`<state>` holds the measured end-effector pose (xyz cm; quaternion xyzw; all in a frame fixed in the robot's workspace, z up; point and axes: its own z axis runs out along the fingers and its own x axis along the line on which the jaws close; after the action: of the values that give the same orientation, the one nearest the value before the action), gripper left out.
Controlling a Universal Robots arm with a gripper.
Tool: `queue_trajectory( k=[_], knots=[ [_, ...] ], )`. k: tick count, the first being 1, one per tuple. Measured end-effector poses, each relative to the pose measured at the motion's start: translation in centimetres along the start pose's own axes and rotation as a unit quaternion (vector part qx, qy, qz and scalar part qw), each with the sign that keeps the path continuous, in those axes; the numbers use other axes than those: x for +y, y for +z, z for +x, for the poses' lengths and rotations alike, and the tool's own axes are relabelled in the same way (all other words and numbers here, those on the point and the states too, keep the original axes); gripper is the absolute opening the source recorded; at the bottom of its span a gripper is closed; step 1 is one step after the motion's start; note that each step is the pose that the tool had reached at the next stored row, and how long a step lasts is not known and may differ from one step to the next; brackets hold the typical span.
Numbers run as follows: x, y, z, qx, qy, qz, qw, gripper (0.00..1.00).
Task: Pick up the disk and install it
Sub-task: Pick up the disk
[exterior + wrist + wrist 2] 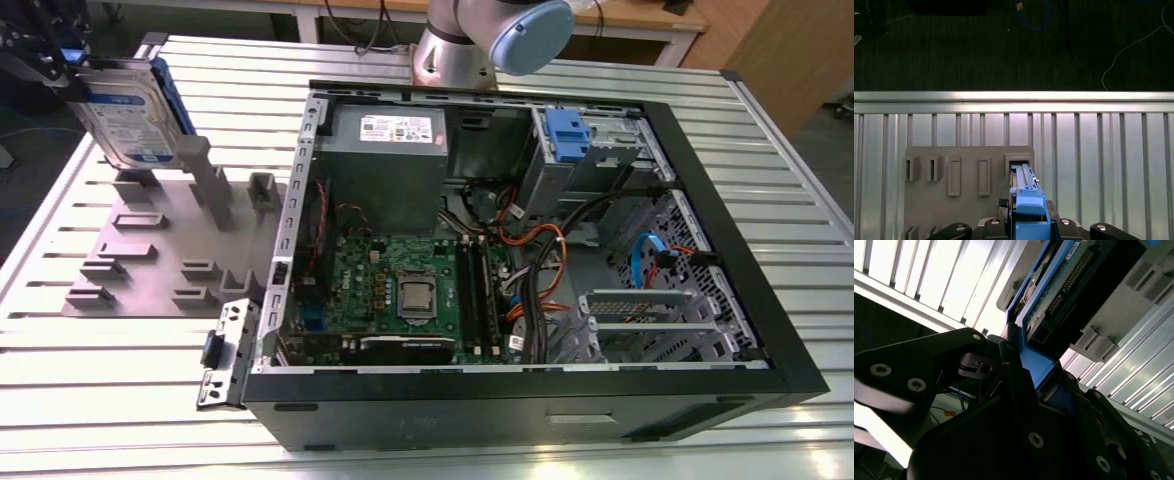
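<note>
Disk (127, 115) on edge, long axis upright, at counter (120, 420) far corner on the exterior view's left, over grey rack (147, 250) slot. Pinched at blue carrier by tool (1031, 372). Open case (534, 250) toward the exterior view's right.

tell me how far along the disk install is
Done: the gripper is clamped on the disk, which stands upright in its blue carrier. In hand: the disk is over the grey holder plate at the exterior view's left. I cannot tell whether it is clear of its slot. Left: the disk is not yet in the open computer case, so the install is not done.
</note>
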<state>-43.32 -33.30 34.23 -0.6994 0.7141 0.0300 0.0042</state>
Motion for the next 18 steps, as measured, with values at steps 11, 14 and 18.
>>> queue_trajectory(
  k=[11, 14, 18],
  knots=[
    [0.01, -0.26, -0.01, 0.0, 0.0, 0.0, 1.0, 0.36],
    [0.01, -0.32, -0.01, 0.0, 0.0, 0.0, 1.0, 0.36],
    [0.02, -0.42, -0.02, 0.0, 0.0, 0.0, 1.0, 0.36]
  ],
)
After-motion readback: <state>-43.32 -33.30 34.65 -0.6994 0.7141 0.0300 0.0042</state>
